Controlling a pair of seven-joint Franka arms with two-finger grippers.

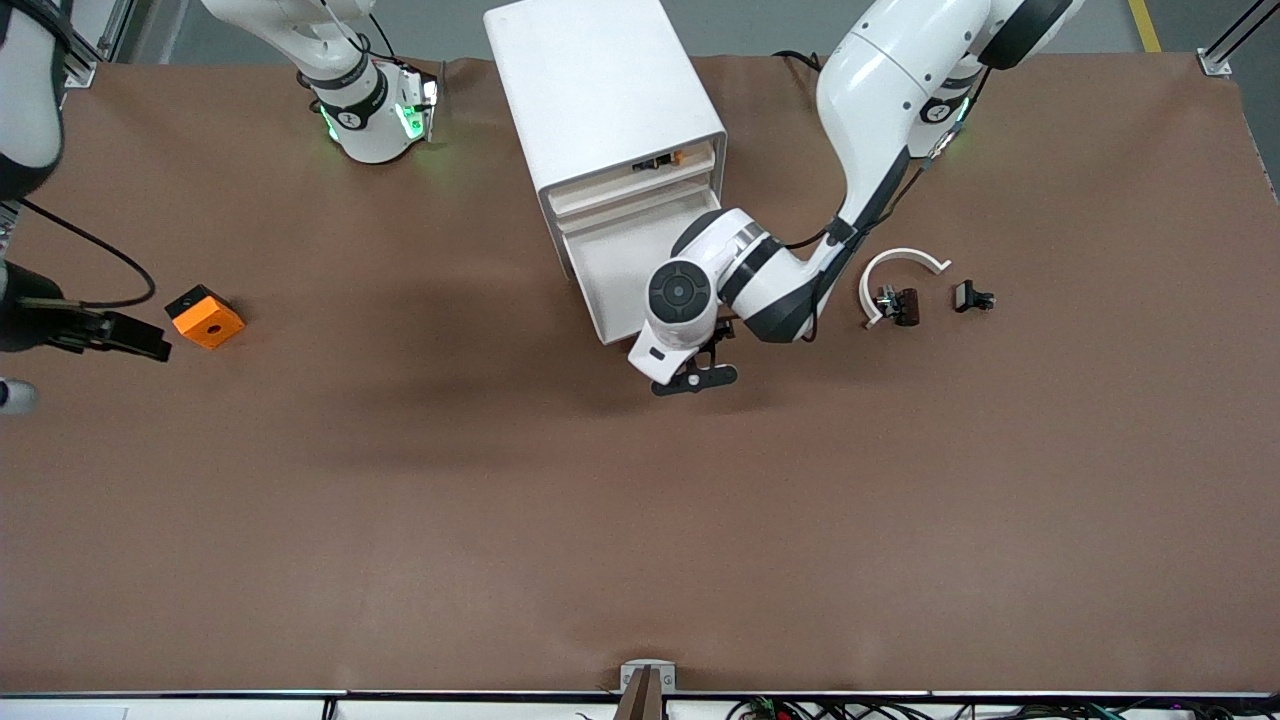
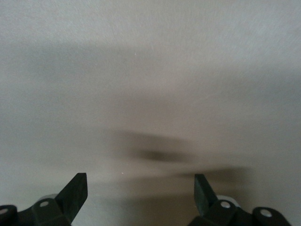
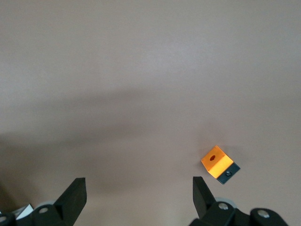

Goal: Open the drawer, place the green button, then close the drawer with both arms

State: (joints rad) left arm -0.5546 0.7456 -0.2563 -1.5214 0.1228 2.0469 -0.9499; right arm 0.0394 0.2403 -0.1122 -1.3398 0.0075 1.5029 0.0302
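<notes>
Two arms, one cabinet [image 1: 600, 90], white, standing on the brown tabletop [image 1: 640, 520] between the arm bases. Drawer [image 1: 625, 265]: lowest tray, slid out toward the front camera, interior bare, presumably ready to receive the button. Left gripper [image 1: 700, 365]: over the tabletop just at the drawer's front edge, fingers [image 2: 75, 193] spread wide, holding nothing; likely just off the drawer front. Right gripper [image 1: 125, 337]: at the right arm's end of the tabletop, beside an orange cube [image 1: 206, 316], fingers [image 3: 75, 195] apart and empty. Button: not identifiable with certainty; small dark parts [image 1: 900, 303] lie by a white arc [image 1: 895, 275] toward the left arm's end. Labels, writing: none legible.
</notes>
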